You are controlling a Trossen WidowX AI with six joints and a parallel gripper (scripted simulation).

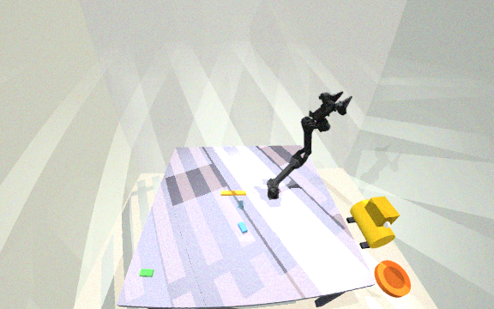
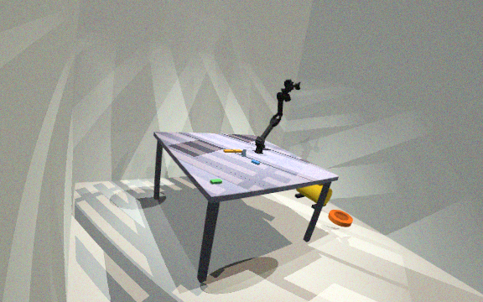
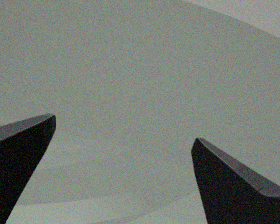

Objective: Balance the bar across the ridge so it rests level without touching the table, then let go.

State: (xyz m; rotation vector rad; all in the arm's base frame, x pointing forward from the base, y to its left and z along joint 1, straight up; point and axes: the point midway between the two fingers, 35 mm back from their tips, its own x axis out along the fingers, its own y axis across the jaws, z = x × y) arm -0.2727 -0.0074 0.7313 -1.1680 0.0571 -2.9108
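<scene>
the arm [image 1: 303,148] rises from its base on the table [image 1: 316,253] and bends up and away, so the jaws [image 1: 341,102] sit high above the far edge, aimed out at the pale backdrop and well apart from everything on the table. the jaws stand wide open, close to their full spread, with nothing between them; in the wrist view the two dark fingertips frame only grey background. the yellow bar [image 1: 233,193] lies on the table near the arm's base, just to the side of it, and in the exterior view it shows as a thin yellow-orange strip [image 2: 233,150]. the small grey-teal ridge [image 1: 240,204] stands right beside the bar, on the side nearer the camera in the top view; whether the two touch is too small to tell, but the bar does not sit across the ridge. a light blue block [image 1: 243,227] lies further along the table, apart from the ridge, and a green block [image 1: 147,272] sits well away near one corner. beside the table, off its surface, there is a yellow cylinder-shaped object [image 1: 373,223], and an orange disc [image 1: 393,279] lies on the floor near it. the table's dark legs [image 2: 208,239] show in the exterior view.
</scene>
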